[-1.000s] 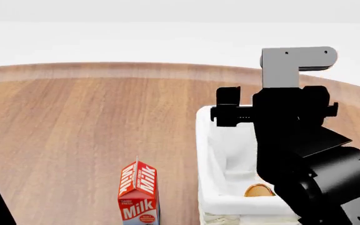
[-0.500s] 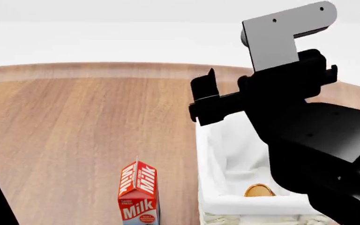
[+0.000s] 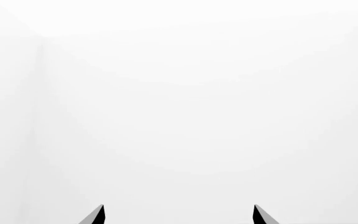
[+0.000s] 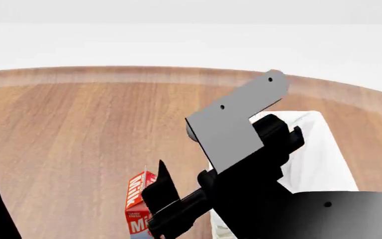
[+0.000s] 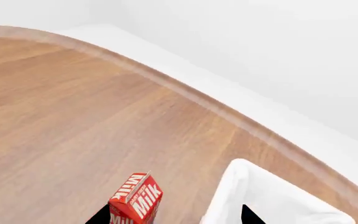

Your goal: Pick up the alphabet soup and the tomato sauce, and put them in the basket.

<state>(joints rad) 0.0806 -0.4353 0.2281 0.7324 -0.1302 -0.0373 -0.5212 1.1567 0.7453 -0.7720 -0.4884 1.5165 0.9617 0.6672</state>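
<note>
The right gripper point(image 4: 167, 211) hangs spread and empty beside the milk carton point(image 5: 135, 199); the left gripper point(image 3: 177, 215) also looks parted. We see the basket point(image 4: 317, 149) behind the right arm, perhaps hiding the can.

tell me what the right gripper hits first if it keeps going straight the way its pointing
Probably the milk carton: the right wrist view shows it just ahead of the right gripper, with the basket rim close beside that line. Depth is unclear, so it might pass between them to the table.
</note>
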